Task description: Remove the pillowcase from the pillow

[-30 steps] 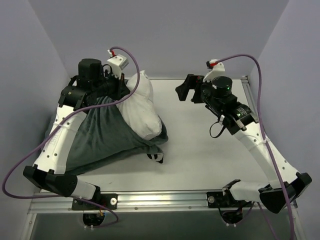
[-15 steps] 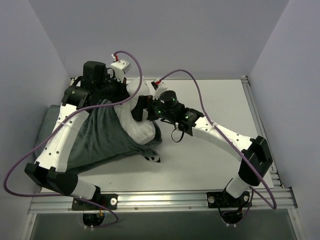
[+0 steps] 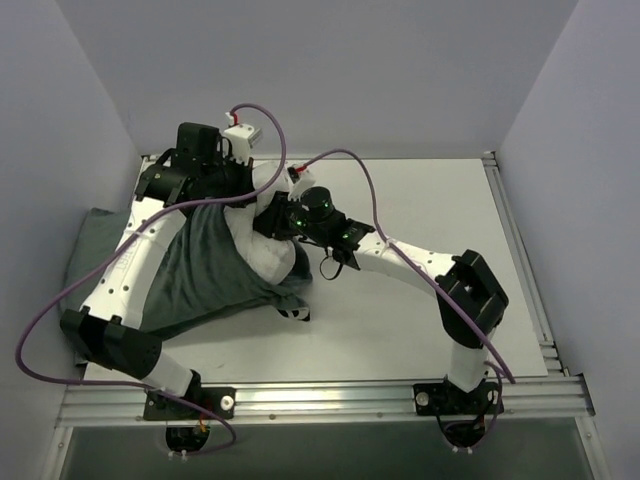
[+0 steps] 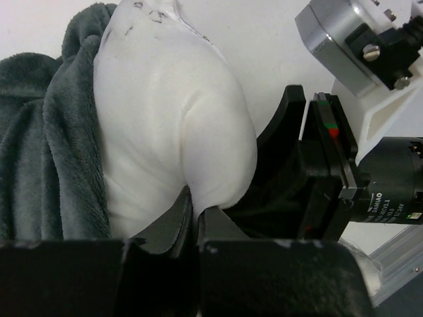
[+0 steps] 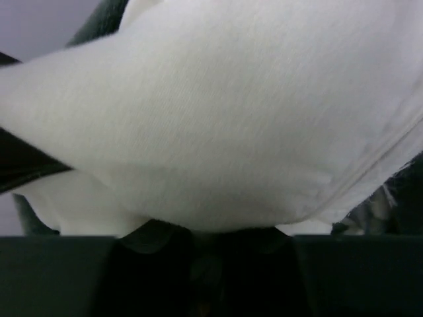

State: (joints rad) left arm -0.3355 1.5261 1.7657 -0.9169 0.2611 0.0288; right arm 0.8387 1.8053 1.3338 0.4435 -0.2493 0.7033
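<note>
where the pillowcase (image 3: 190, 280) overhangs the table (image 3: 430, 200) edge, right gripper (image 3: 272, 218) touches pillow (image 3: 265, 255).

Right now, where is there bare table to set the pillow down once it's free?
Two patches of table: the far right, between the right arm and the back wall, and a near strip between the pillowcase hem and the front rail. The rear left is crowded: left gripper, right gripper and pillow bunch together.
</note>
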